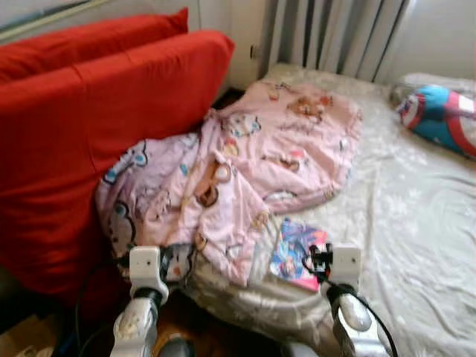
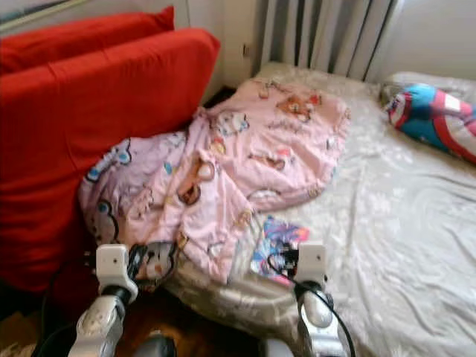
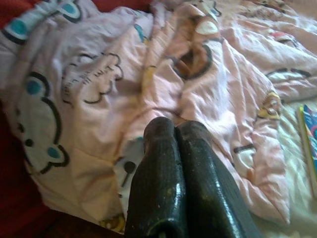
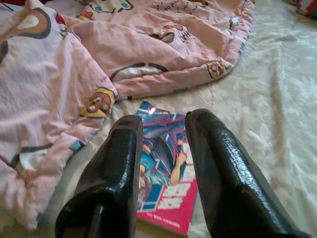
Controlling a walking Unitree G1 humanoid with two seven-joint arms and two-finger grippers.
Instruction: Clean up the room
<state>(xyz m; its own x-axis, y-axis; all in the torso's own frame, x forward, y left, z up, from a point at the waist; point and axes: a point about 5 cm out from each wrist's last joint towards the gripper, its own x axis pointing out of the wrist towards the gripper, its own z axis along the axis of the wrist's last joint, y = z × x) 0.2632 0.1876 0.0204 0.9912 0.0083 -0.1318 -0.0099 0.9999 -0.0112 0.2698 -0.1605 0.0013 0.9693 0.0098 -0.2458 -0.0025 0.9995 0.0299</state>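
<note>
This is a bedroom in a home. A bed (image 1: 416, 223) with a pale rumpled sheet carries a pink cartoon-print blanket (image 1: 245, 171) and a colourful pillow (image 1: 442, 115). Curtains (image 1: 327, 33) hang behind the bed, and big red cushions (image 1: 89, 126) stand beside it.

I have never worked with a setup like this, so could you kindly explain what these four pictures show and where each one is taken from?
This is a humanoid robot standing at the edge of a bed. The two wide pictures come from a stereo camera in its head, looking down; the silver arms at the bottom are its own. The other two pictures come from cameras on its wrists, looking along each gripper's black jaws.

On the bed lie a crumpled pink cartoon blanket, a colourful book near the edge, and a blue, red and white pillow at the far right. A red sofa stands beside the bed.

The left gripper is closed, pointing at the blanket. The right gripper is open above the book. Nothing is held.
</note>
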